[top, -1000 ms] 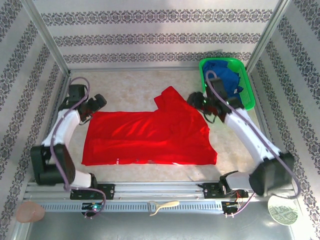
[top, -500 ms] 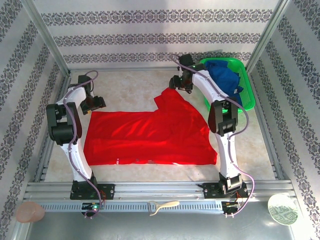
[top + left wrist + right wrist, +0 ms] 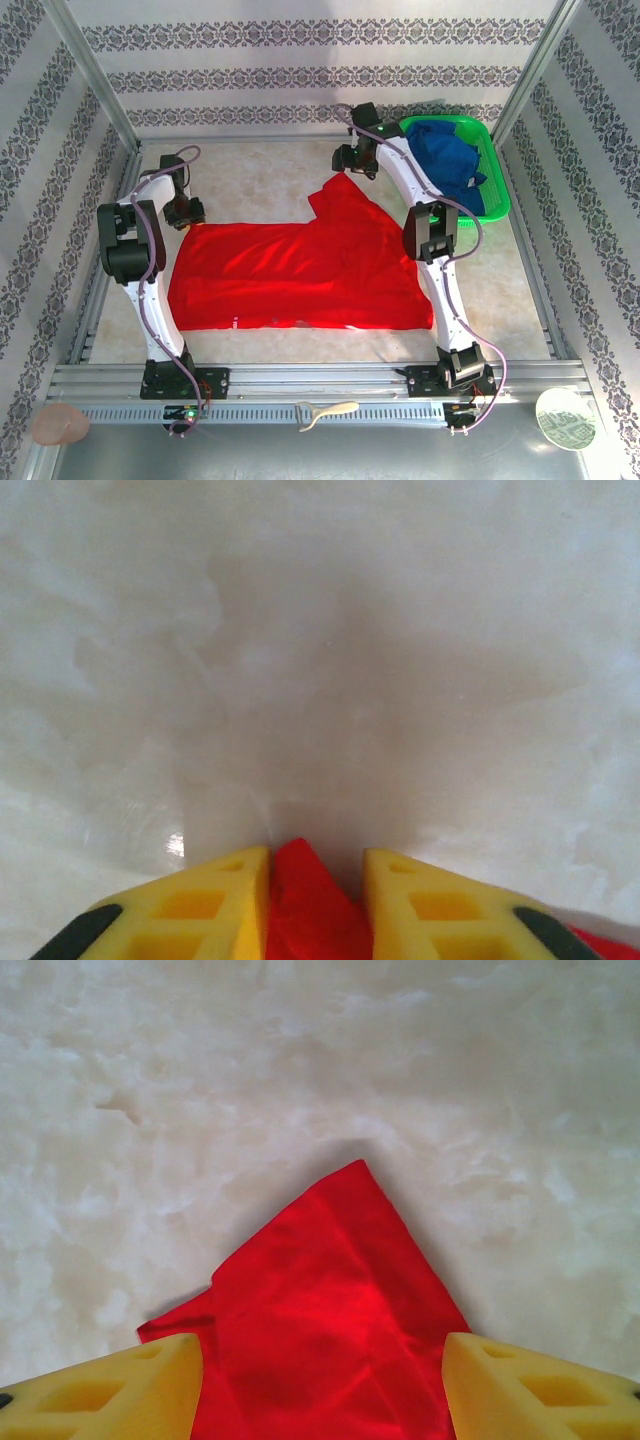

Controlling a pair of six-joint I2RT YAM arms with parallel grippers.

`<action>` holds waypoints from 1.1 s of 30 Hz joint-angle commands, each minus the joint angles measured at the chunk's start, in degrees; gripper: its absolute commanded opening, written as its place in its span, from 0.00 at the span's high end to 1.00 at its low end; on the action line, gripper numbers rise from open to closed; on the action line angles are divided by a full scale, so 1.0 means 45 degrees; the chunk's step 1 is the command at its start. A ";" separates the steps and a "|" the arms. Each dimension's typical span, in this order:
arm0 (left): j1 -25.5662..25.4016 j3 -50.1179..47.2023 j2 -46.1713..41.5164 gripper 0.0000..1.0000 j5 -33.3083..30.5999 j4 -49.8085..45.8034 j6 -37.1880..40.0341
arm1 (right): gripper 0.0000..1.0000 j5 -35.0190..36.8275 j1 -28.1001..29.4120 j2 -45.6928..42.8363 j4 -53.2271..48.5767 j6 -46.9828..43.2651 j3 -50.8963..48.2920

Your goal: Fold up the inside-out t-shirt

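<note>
The inside-out t-shirt (image 3: 300, 270) is bright red and lies spread flat on the pale table, one sleeve pointing toward the back. My left gripper (image 3: 190, 214) is at the shirt's far-left corner. In the left wrist view its yellow fingers (image 3: 215, 905) stand close together, and a peak of red cloth (image 3: 300, 885) is pinched between them. My right gripper (image 3: 350, 166) hovers over the tip of the back sleeve. In the right wrist view that gripper (image 3: 320, 1390) is open, with its fingers wide apart on either side of the red sleeve corner (image 3: 340, 1300).
A green basket (image 3: 494, 205) holding a blue garment (image 3: 450, 160) stands at the back right, close to the right arm. Patterned walls enclose the table on three sides. A metal rail (image 3: 320, 380) runs along the front edge, with small items in front of it.
The left jaws have closed from wide open onto the shirt's corner. The right gripper has swung from the shirt's right side to the back sleeve tip and opened a little wider.
</note>
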 commanded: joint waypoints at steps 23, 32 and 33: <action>0.0513 -0.1062 -0.0715 0.98 0.0425 -0.0027 0.0231 | 0.49 -0.1127 -0.0089 0.3050 0.1309 0.1989 0.2422; 0.0734 -0.1149 -0.0714 1.00 0.0567 0.0167 -0.0081 | 1.00 -0.1523 -0.0504 0.2468 0.1233 0.1965 0.2368; 0.0793 -0.1160 -0.0735 1.00 0.0608 0.0244 -0.0206 | 1.00 -0.1587 -0.0572 0.2245 0.1218 0.1912 0.2341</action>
